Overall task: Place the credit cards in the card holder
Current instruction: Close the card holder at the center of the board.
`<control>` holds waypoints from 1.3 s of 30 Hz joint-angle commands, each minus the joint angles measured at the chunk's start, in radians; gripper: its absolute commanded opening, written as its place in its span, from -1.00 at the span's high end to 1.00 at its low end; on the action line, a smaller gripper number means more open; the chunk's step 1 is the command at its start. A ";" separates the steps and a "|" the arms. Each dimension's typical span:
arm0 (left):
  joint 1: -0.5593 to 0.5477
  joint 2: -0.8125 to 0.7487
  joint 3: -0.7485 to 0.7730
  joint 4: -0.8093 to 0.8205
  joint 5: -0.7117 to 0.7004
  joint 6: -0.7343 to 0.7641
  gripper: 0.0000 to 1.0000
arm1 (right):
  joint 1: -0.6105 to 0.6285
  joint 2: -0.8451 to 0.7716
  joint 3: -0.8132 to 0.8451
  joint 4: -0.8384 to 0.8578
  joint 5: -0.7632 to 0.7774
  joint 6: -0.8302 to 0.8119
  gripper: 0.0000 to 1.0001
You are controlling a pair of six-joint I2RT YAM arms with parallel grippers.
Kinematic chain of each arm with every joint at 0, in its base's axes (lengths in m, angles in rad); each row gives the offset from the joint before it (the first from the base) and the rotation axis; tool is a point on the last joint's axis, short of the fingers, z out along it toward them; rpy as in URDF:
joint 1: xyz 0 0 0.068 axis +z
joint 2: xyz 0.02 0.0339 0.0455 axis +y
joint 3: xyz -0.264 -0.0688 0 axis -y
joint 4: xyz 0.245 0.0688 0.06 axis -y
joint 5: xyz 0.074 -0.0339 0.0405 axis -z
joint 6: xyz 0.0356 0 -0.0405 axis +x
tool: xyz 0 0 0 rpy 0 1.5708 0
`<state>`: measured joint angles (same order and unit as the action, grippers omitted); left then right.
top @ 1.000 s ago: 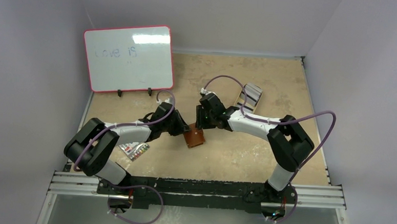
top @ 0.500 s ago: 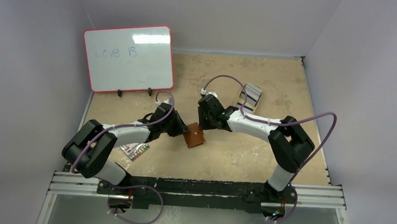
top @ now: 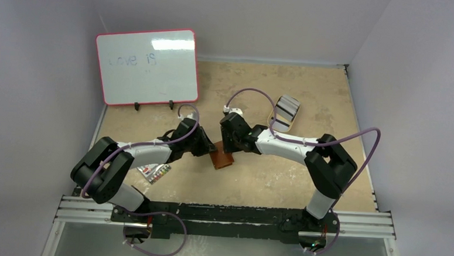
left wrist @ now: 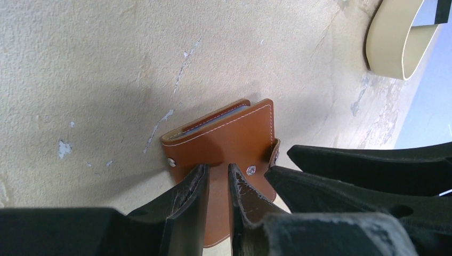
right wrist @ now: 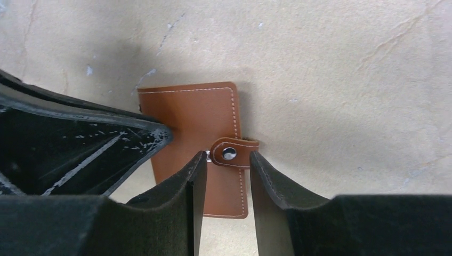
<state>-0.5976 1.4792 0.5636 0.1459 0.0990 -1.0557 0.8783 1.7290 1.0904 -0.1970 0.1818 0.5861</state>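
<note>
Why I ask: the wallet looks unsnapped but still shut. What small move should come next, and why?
Probably close the right pincer on the snap tab and peel it back. The card holder lies flat and closed, its tab is unfastened and sits right between the right fingers, and the left pincer appears to steady the other side.

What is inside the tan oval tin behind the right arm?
Pale cards with dark stripes lie in the tin. Anything beneath the top ones is covered, so their number cannot be told.
</note>
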 commanded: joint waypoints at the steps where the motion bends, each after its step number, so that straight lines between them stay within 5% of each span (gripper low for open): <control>1: 0.001 -0.003 -0.024 -0.070 -0.031 0.024 0.60 | 0.001 0.002 0.049 -0.056 0.094 0.014 0.28; 17: 0.001 0.003 -0.027 -0.072 -0.039 0.025 0.60 | 0.001 -0.025 0.024 -0.057 0.079 0.012 0.87; 31: 0.001 0.000 -0.026 -0.073 -0.041 0.027 0.60 | 0.002 -0.022 0.046 -0.153 0.188 0.027 0.75; 39: 0.001 -0.008 -0.030 -0.076 -0.042 0.026 0.60 | 0.000 -0.005 0.034 -0.123 0.174 0.019 0.85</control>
<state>-0.5976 1.4784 0.5625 0.1448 0.0967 -1.0554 0.8780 1.7309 1.1015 -0.3141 0.3256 0.5953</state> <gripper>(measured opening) 0.198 0.066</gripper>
